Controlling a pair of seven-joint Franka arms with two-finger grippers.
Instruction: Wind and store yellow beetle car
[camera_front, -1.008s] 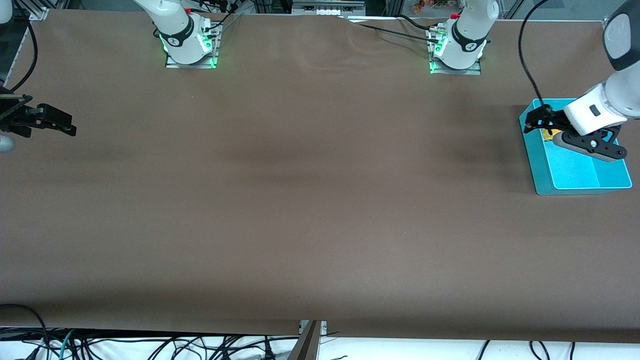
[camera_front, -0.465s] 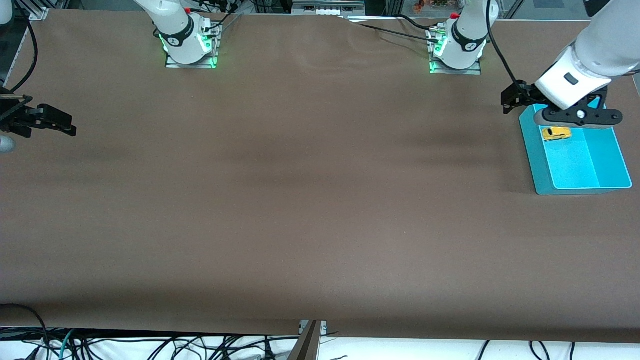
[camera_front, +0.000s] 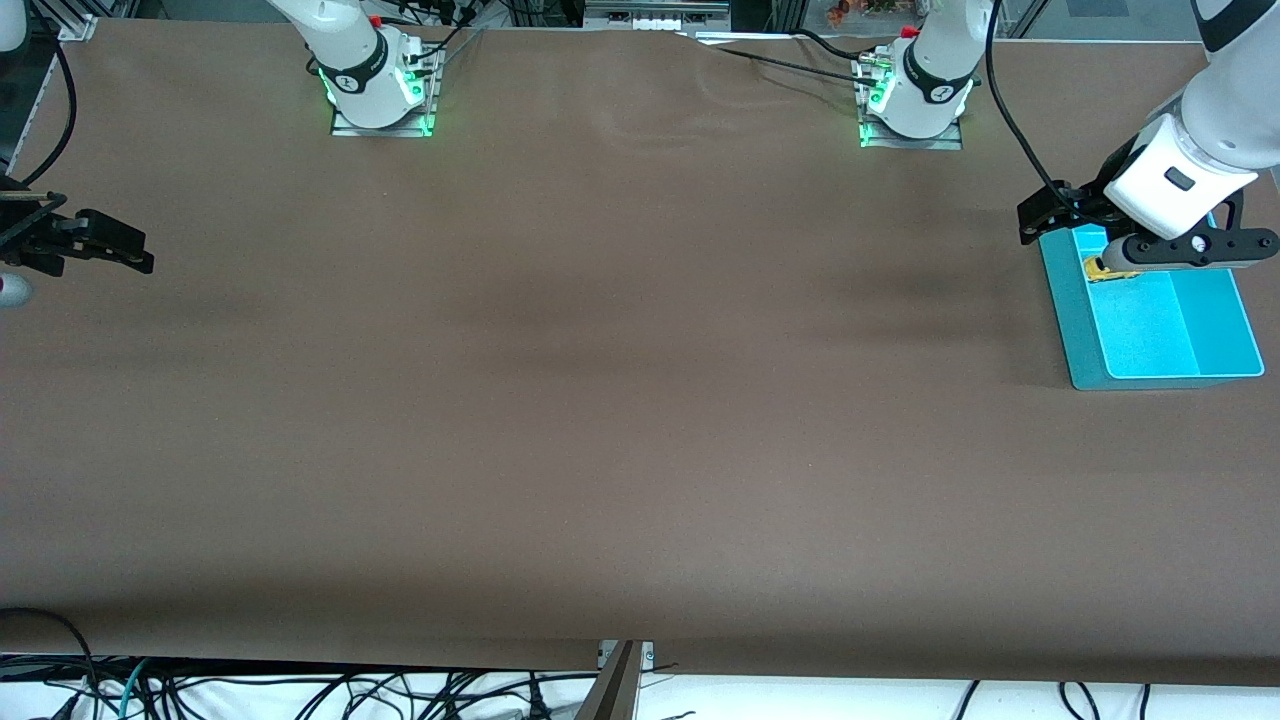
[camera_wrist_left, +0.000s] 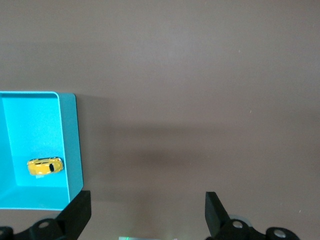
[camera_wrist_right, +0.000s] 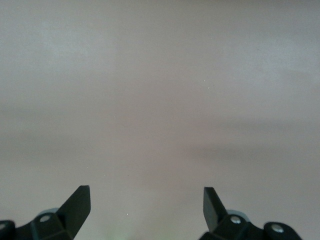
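The yellow beetle car (camera_wrist_left: 45, 166) lies on its own in the teal tray (camera_wrist_left: 30, 125), near the tray's wall. In the front view only a sliver of the car (camera_front: 1096, 268) shows under the left hand, at the end of the tray (camera_front: 1160, 320) nearer the robot bases. My left gripper (camera_front: 1040, 215) hangs open and empty in the air over the tray's edge and the bare table beside it; in the left wrist view the left gripper (camera_wrist_left: 147, 215) has nothing between its fingers. My right gripper (camera_front: 100, 240) waits open and empty at the right arm's end of the table, and the right wrist view shows it (camera_wrist_right: 146, 207) over bare table.
The brown table cover (camera_front: 620, 380) is flat and bare. The teal tray stands at the left arm's end of the table. The arm bases (camera_front: 380, 100) stand along the top edge.
My left gripper has risen out of the tray and drawn toward the table's middle. The car stays in the tray. The right arm has not moved.
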